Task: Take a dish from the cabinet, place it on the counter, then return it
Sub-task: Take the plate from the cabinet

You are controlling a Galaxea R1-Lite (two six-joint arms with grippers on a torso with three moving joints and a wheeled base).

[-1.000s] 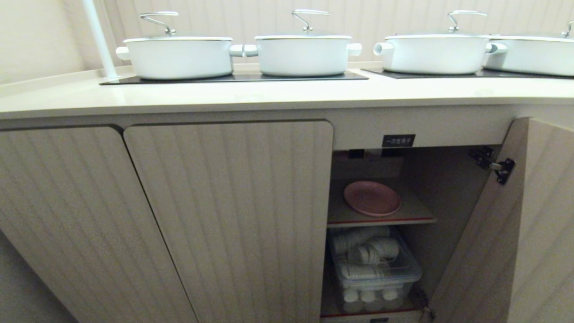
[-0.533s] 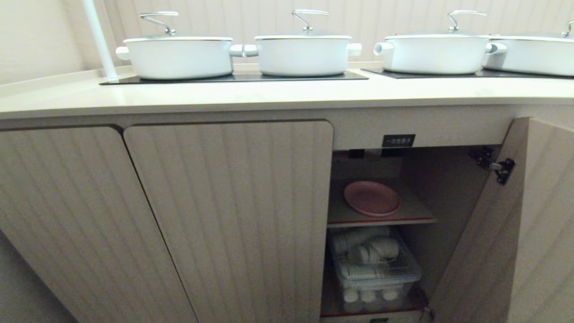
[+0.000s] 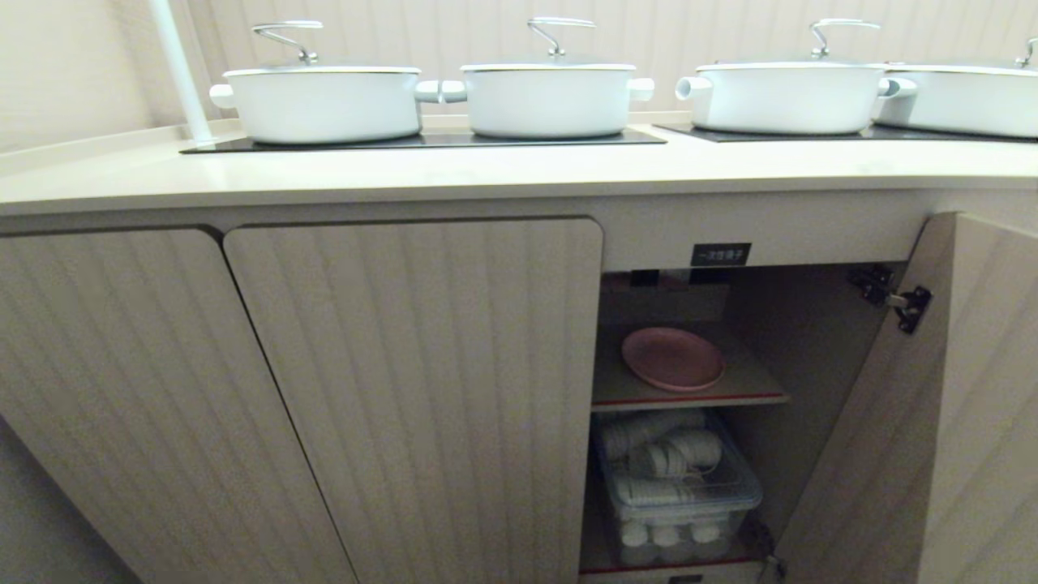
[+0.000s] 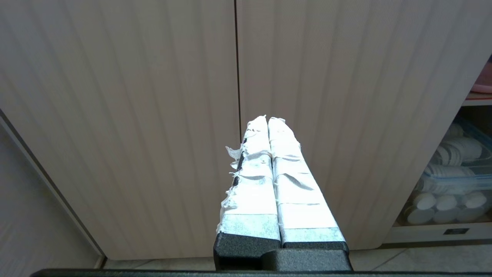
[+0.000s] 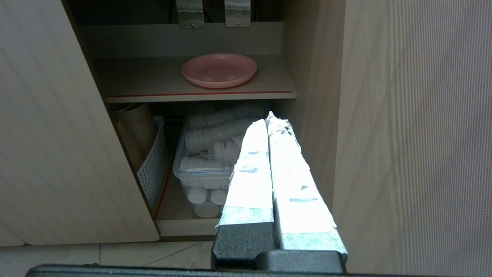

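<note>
1. Nothing has changed over the last second: the head view is the same as a moment ago, the round, shallow, matte pink plate lies where it lay on the inner shelf, and neither arm has stirred.

2. The beige wood-grain cabinet with the small black label stands open, its fluted door swung out to the right. With the plate lying flat on the shelf and nothing touching it, I judge that either the fetch has not begun or the return is already finished; these views cannot settle which.

3. The left claw is clenched and empty, its taped fingers pressed together, pointing at the two closed fluted doors, well apart from the plate.

4. The right claw is likewise clenched on nothing. It faces the open compartment, below the shelf edge, in front of the clear plastic tub of white cups. A white slatted basket sits just beside the tub.

5. The smooth pale cream bench has a broad bare strip along its front, room enough for the plate. Behind it, white lidded pots stand on black glass hob panels.

6. A fluted pale wall backs the bench, and a white pole rises at the left.
</note>
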